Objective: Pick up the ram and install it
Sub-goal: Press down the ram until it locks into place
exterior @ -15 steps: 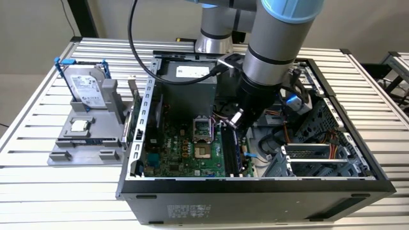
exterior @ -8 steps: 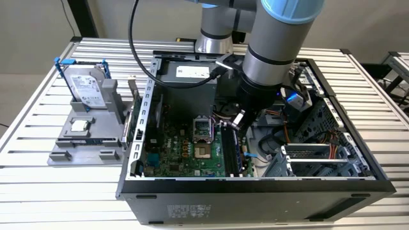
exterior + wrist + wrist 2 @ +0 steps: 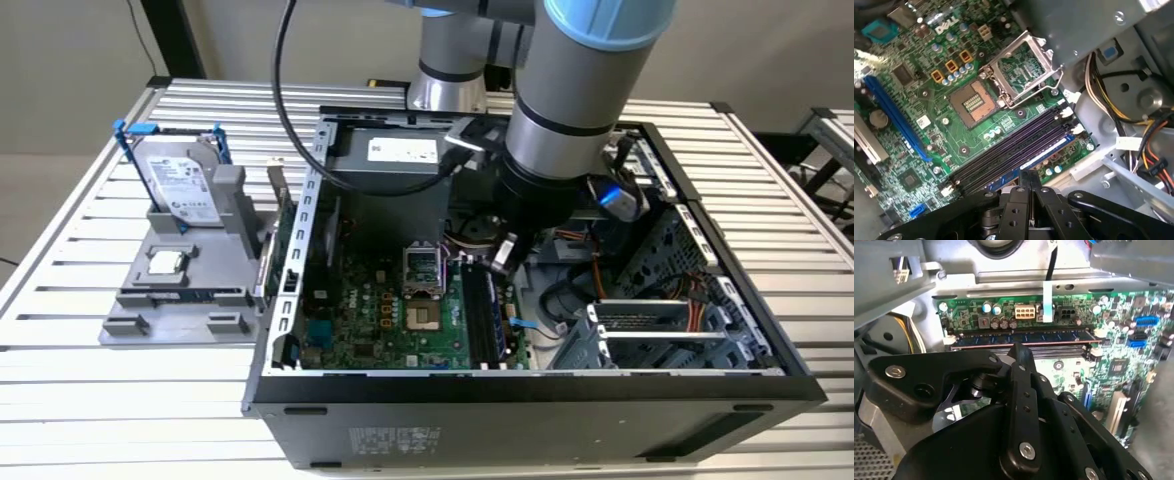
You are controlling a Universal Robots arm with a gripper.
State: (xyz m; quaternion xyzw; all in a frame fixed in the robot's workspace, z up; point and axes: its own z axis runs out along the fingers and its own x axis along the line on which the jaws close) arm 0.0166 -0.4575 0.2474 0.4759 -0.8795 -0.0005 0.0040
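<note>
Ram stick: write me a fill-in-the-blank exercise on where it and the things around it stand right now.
The ram sits in a slot on the green ___.
The gripper next to it has its fingers ___.
The CPU socket is ___.
The hard drive stands ___ the computer case.
Missing words: motherboard; shut; empty; outside.

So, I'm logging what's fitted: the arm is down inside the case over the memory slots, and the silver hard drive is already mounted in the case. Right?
Not quite. The gripper is over the memory slots inside the case, but the silver hard drive is not mounted. The exterior view shows it standing in the grey holder outside the case, on that view's left.
</note>
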